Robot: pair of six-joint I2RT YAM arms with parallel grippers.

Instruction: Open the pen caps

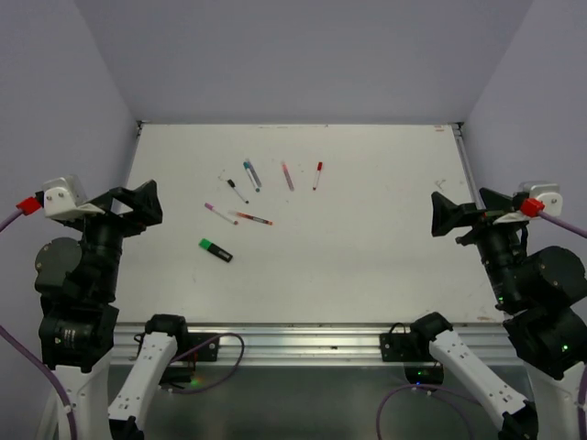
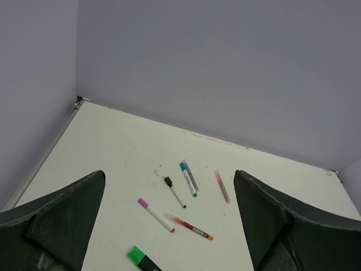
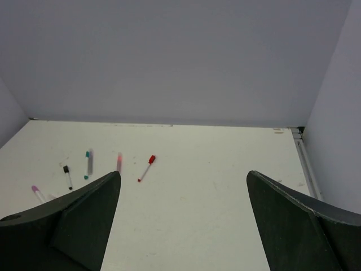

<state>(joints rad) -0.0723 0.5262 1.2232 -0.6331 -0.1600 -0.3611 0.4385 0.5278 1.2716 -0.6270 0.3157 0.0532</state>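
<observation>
Both arms were parked at the table [image 1: 385,275] edges, nothing held. The left gripper [image 1: 138,203] sat at the left side, its fingers [image 2: 67,214] spread wide apart, with only bare table and pens between them in the left wrist view. The right gripper [image 1: 463,215] sat at the right side, its fingers [image 3: 84,220] likewise wide apart and holding nothing.

The pens [image 1: 252,197] lay loosely fanned on the left-centre of the table, well apart from both grippers but nearer the left one. The black cap [image 1: 230,182] was on a thin white pen, and the teal cap [image 1: 247,165] was on the far end of a pen just to its right, with a grey barrel [image 2: 192,178] right beside it - whether they touched could not be told. Further right lay the pink pen [image 1: 287,176], then the red cap [image 1: 320,166] on the far end of the rightmost pen. Nearer the arms, the magenta cap [image 1: 208,206] was on the left end of a whitish pen, close to a red-orange pen [image 1: 252,218] lying almost crosswise. The green highlighter [image 1: 215,250] lay nearest the bases, its green cap [image 2: 135,254] pointing left - the body was black. All caps looked seated on their pens; none lay loose.
</observation>
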